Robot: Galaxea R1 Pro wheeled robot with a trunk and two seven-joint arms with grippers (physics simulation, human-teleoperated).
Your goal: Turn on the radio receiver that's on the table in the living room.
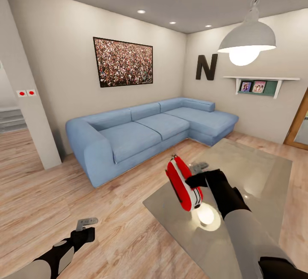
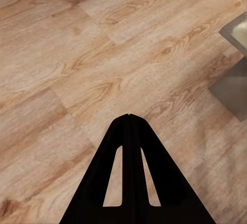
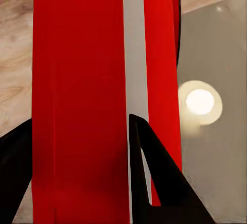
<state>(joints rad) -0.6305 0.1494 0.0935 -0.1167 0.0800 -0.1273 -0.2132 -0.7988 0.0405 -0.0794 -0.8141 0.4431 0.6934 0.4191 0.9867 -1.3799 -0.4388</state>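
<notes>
The red radio receiver (image 1: pixel 184 183), with a white stripe on its edge, hangs tilted over the near left corner of the glossy grey table (image 1: pixel 261 172). My right gripper (image 1: pixel 196 180) is shut on the radio from its right side. In the right wrist view the radio (image 3: pixel 77 69) stands between the dark fingers (image 3: pixel 159 183) of that gripper (image 3: pixel 77 121), above the table (image 3: pixel 216 44) and the lamp's reflection. My left gripper (image 1: pixel 86 223) is low at the left over the plank floor, its fingers pressed together (image 2: pixel 128 118), holding nothing.
A blue corner sofa (image 1: pixel 149 129) lines the far walls, under a crowd picture (image 1: pixel 123 62) and a black letter N (image 1: pixel 206 67). A white pendant lamp (image 1: pixel 247 39) hangs above the table. A wall shelf (image 1: pixel 261 83) is at the right. A pale wall end (image 1: pixel 32 108) stands at the left.
</notes>
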